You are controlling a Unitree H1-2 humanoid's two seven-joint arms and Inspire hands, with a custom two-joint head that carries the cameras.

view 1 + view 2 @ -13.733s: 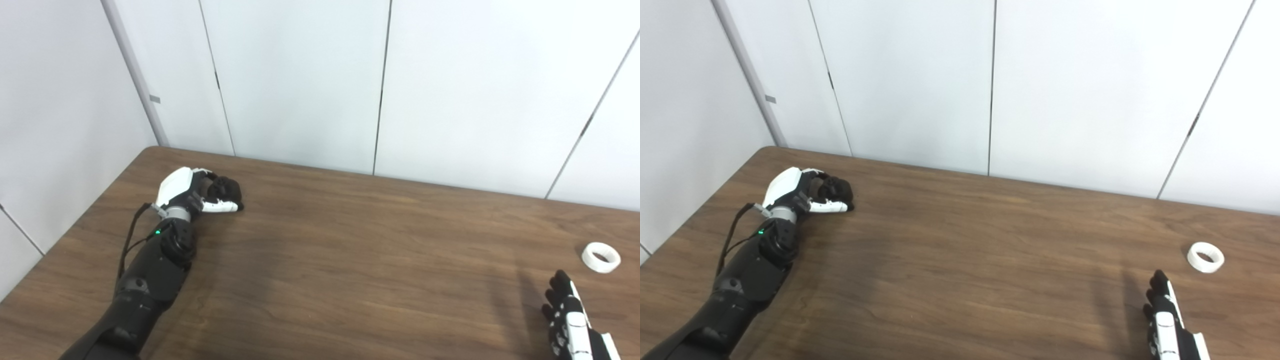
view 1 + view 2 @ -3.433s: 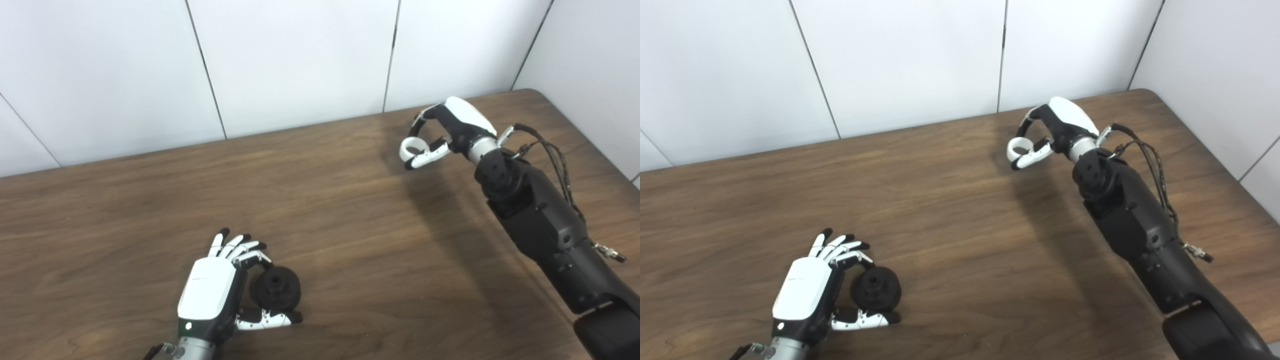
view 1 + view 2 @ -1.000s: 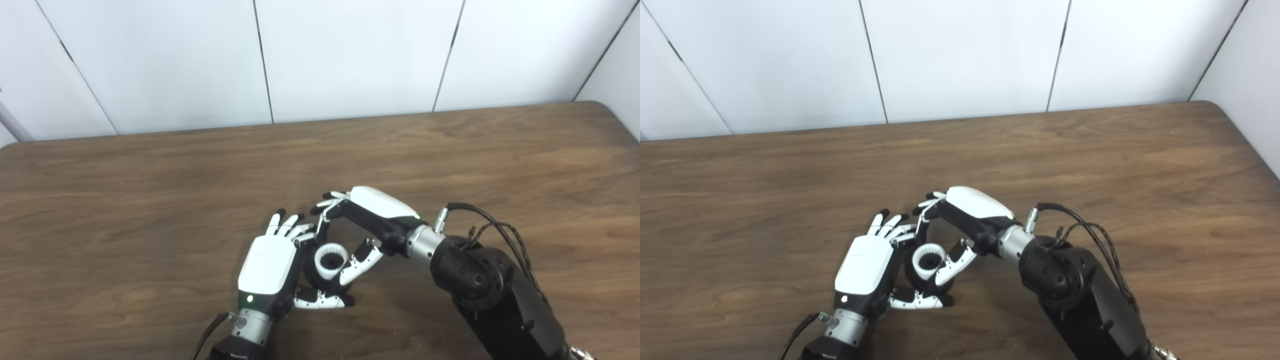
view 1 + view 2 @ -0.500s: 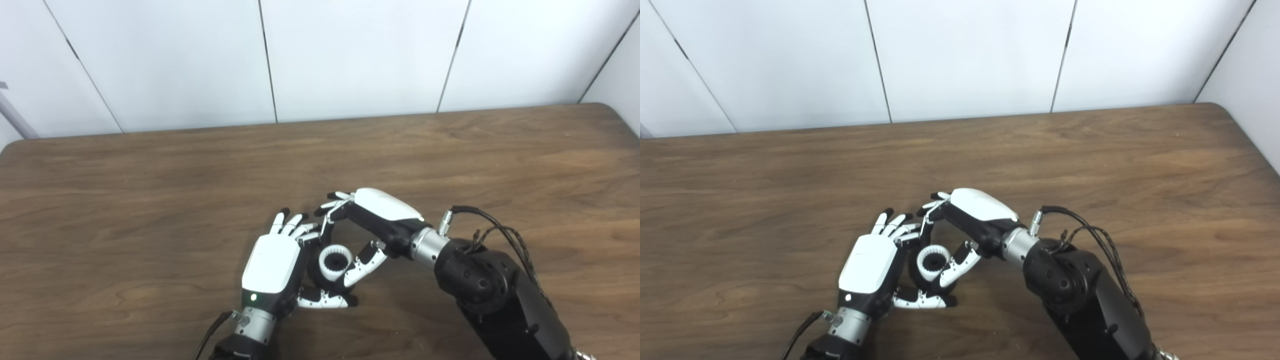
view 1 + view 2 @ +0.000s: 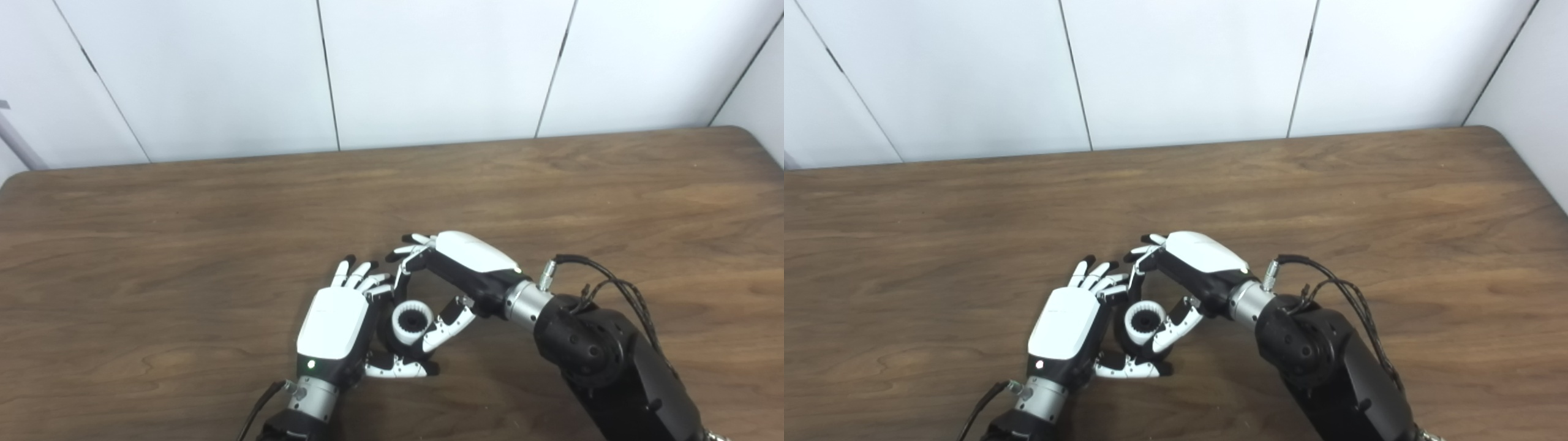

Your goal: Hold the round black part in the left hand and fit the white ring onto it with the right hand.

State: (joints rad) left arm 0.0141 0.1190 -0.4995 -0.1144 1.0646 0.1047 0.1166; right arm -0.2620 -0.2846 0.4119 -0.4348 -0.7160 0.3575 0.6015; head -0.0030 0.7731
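Near the middle of the wooden table [image 5: 184, 208], toward its near edge, the left hand [image 5: 334, 324] grasps the round black part [image 5: 392, 340], its thumb curled under it on the near side. The white ring [image 5: 411, 323] sits on top of the black part, toothed opening facing up. The right hand [image 5: 456, 278] grips the ring from the right, thumb against its right side and fingers [image 5: 404, 254] arched over its far side.

Brown wood-grain table [image 5: 184, 202] with a rounded corner at 2 o'clock, white panelled wall along its far edge, round black part [image 5: 392, 343] near 6 o'clock by the near edge, white ring [image 5: 411, 323] seated on top of it
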